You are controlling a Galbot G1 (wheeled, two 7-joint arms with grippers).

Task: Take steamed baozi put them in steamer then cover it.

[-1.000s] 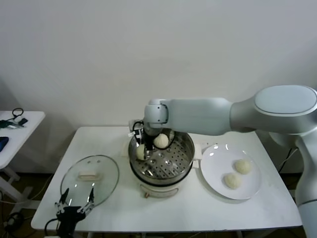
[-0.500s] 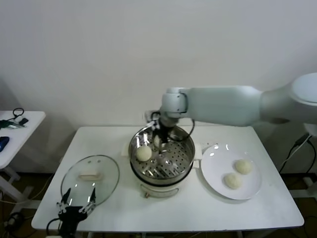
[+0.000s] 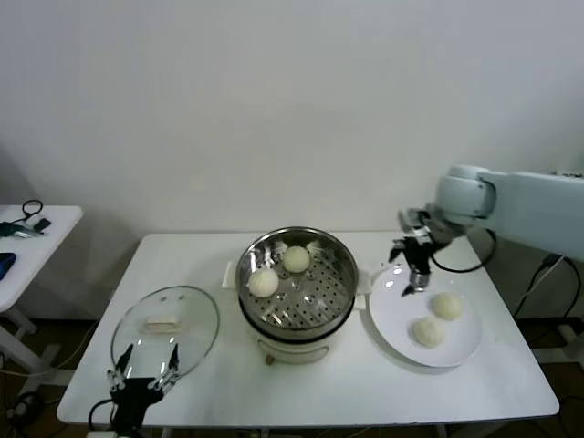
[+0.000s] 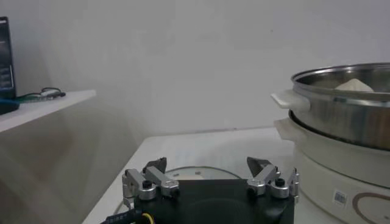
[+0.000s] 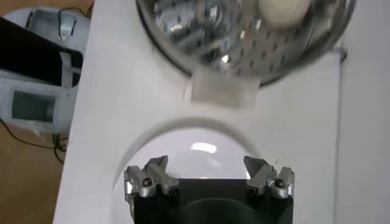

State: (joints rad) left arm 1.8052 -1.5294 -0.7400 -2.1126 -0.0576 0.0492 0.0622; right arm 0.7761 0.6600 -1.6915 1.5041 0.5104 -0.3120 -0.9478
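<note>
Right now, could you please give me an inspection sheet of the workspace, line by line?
Surface: white table, bare at its front right.
Job's things: steamer holds two baozi; two more baozi on the white plate; glass cover flat on the table, left of the steamer.
Clutter: nothing seen on this table.
Grippers: right gripper open, empty, above the plate's rear-left edge; left gripper open, empty, at the cover's near edge.
Cables: black cable by the right wrist.
Surroundings: side table with small items, plain wall.

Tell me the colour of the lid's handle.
Cream, on the clear glass lid; its handle shows best in the head view.
</note>
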